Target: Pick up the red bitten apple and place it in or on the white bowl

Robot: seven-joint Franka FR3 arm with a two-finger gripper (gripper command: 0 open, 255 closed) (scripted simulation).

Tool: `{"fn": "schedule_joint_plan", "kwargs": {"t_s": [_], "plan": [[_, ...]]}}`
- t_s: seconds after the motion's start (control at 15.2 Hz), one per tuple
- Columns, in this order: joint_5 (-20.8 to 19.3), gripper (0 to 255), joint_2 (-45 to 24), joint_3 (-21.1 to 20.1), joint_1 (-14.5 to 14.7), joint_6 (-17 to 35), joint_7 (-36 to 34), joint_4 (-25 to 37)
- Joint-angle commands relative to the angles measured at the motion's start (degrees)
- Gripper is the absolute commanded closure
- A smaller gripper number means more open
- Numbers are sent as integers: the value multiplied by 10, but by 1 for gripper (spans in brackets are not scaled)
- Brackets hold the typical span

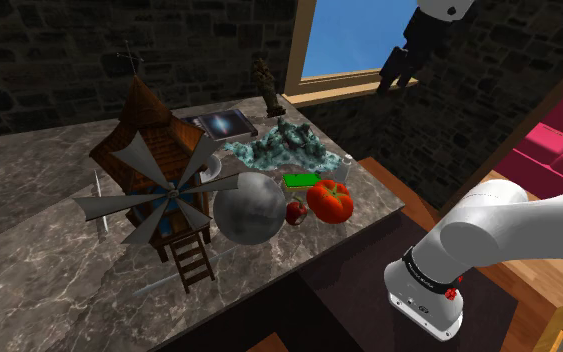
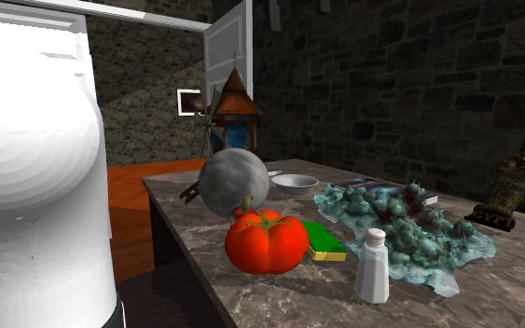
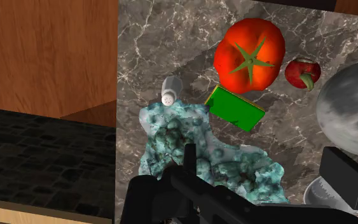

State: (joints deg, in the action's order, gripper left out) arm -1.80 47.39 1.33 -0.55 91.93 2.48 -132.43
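Observation:
The small red bitten apple [image 1: 295, 211] lies on the marble table between a grey sphere [image 1: 250, 206] and a big red tomato [image 1: 330, 200]. From the wrist view the apple [image 3: 302, 72] shows its pale bite, well ahead of my fingers. In the second exterior view the apple [image 2: 244, 211] peeks out behind the tomato [image 2: 267, 242]. The white bowl [image 2: 294, 183] sits behind the sphere; a windmill blade partly hides the bowl [image 1: 212, 172] in the shoulder view. My gripper [image 1: 399, 68] hangs high over the table's end by the window, open and holding nothing [image 3: 266, 162].
A large wooden windmill model [image 1: 159, 170] takes up the table's middle. A teal rocky mat [image 3: 196, 149], a green block [image 3: 234, 108] and a salt shaker [image 3: 170, 91] lie under my hand. A dark statuette [image 2: 512, 191] and a book are at the back.

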Motion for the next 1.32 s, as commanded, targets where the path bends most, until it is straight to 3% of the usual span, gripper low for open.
{"fn": "schedule_joint_plan", "kwargs": {"t_s": [0.0,0.66,1.25], "plan": [[0,0,0,0,0,0,0,0],[45,0,3,-68,35,166,-58,-165],[88,0,-80,-142,75,347,-114,-259]]}}
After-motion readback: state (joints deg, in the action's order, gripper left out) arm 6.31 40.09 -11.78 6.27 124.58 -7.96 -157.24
